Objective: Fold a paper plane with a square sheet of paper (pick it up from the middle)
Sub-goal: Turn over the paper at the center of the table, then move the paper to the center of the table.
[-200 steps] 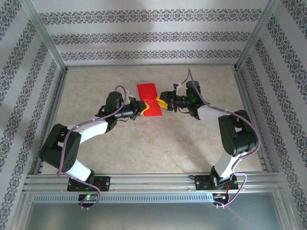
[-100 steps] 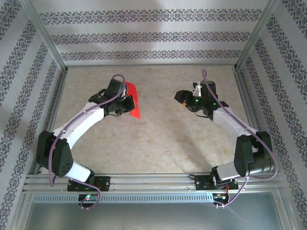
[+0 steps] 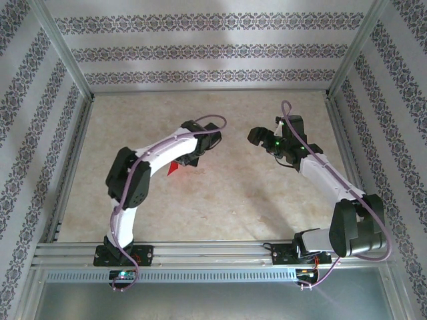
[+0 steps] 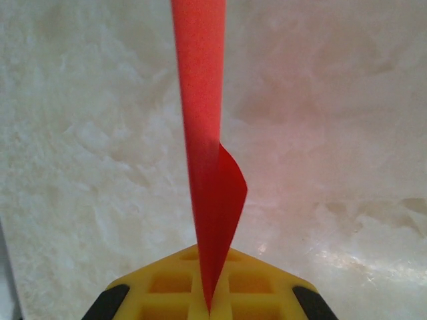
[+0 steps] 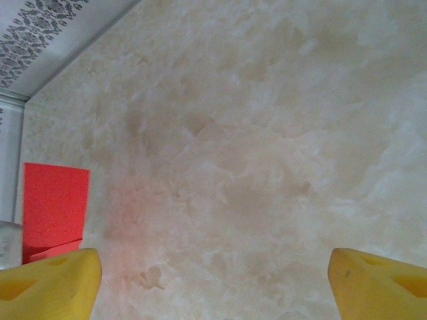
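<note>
My left gripper (image 4: pixel 210 308) is shut on the red sheet of paper (image 4: pixel 203 133). In the left wrist view the sheet stands edge-on out of the yellow jaws, with one flap curling off to the right. From above, only a small red corner of the paper (image 3: pixel 175 167) pokes out under the left gripper (image 3: pixel 189 159), over the middle of the table. The right wrist view catches the paper (image 5: pixel 57 199) as a flat red panel at the far left. My right gripper (image 5: pixel 213 287) is open, its yellow fingers (image 5: pixel 48 283) far apart with bare table between them. Seen from above, the right gripper (image 3: pixel 255 137) hangs right of the paper, apart from it.
The beige marbled table (image 3: pixel 220 200) is fenced by an aluminium frame (image 3: pixel 200 250) and patterned walls (image 3: pixel 200 50). The left arm's white link (image 3: pixel 160 150) arches over the left middle. The right arm (image 3: pixel 327 177) runs along the right side.
Both grippers pinched the paper at the table's middle a second ago. The right gripper has let go, opened wide and drawn back right. The left arm has carried the paper off, swinging and turning it edge-on.
</note>
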